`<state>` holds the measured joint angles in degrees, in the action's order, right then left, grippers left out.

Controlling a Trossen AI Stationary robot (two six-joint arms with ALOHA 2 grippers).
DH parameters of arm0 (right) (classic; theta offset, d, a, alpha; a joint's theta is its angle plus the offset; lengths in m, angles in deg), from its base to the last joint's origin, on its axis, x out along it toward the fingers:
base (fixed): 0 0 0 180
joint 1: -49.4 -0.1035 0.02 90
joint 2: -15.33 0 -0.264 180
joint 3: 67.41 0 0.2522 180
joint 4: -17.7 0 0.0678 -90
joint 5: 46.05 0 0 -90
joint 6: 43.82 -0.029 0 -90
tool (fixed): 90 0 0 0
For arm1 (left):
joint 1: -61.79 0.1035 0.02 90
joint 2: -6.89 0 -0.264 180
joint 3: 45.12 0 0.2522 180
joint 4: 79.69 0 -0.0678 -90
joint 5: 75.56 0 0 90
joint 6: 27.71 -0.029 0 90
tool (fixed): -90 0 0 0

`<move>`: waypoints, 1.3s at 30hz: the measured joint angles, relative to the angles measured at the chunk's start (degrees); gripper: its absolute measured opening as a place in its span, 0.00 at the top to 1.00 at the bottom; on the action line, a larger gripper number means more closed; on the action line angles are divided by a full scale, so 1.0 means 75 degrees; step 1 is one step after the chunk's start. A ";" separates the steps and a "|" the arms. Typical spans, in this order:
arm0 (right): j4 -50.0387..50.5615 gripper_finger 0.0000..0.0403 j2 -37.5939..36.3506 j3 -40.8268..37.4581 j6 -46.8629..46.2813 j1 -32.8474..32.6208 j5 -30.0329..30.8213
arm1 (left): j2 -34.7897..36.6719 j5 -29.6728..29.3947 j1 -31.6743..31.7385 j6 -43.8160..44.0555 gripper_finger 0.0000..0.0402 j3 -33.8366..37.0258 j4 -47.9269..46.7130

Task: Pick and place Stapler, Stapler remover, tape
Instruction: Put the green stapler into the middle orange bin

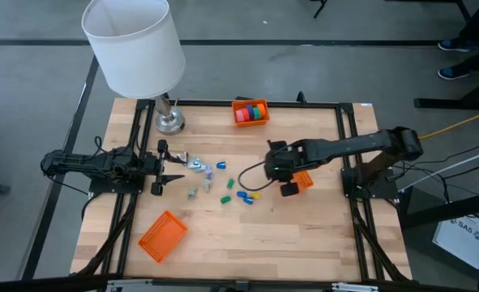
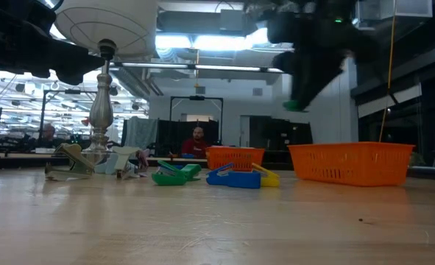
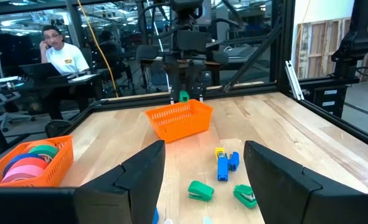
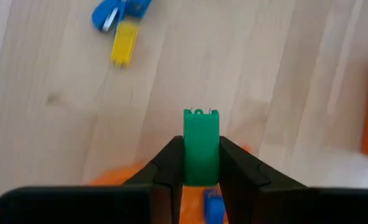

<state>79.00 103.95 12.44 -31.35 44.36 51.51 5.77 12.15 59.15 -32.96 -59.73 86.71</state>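
My right gripper (image 4: 201,177) hangs over a small orange basket (image 1: 304,180) right of centre, shut on a small green stapler (image 4: 201,144). A blue piece (image 4: 213,205) lies in that basket. More small staplers lie mid-table: blue (image 1: 244,195), yellow (image 1: 255,195) and green (image 1: 226,199). Pale claw-like pieces (image 1: 197,165) lie near my left gripper (image 1: 160,166), which is open and waits at the table's left side. The tape rolls (image 1: 251,111), red, green and pink among them, sit in an orange basket at the far edge. My right gripper pinches the green stapler between its two fingers, on the stapler's long sides near its rear end (image 4: 201,171). The fingers lie along it, and its front end (image 4: 200,115) sticks out past the fingertips. It is lifted clear, above the small orange basket (image 2: 352,162).
A lamp with a white shade (image 1: 134,45) stands on its metal foot (image 1: 170,122) at the far left corner. Another orange basket (image 1: 163,235) lies near the near left edge. Bare wood spreads along the near side. A person (image 3: 59,53) sits beyond the table.
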 joint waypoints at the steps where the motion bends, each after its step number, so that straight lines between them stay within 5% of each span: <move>1: -0.0011 0.80 -0.0230 -0.0233 -0.0003 0.0001 -0.0042 | 0.0000 -0.0003 0.0000 0.0000 0.46 0.0000 0.0000; 9: -0.0095 0.80 -0.1619 -0.1882 0.0033 0.0320 -0.0404 | 0.0000 0.0000 0.0000 0.0000 0.46 -0.0003 0.0000; 17: -0.1509 0.80 -0.1522 -0.2989 0.0698 0.0742 -0.0695 | 0.0003 -0.0003 0.0000 0.0000 0.47 -0.0003 0.0000; 39: -0.2021 0.74 -0.0259 -0.3055 0.1322 0.1344 -0.0774 | 0.0000 -0.0003 0.0000 0.0000 0.47 -0.0003 0.0000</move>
<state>63.84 102.01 -10.47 -21.43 54.45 45.71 5.77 12.13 59.15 -32.96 -59.75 86.71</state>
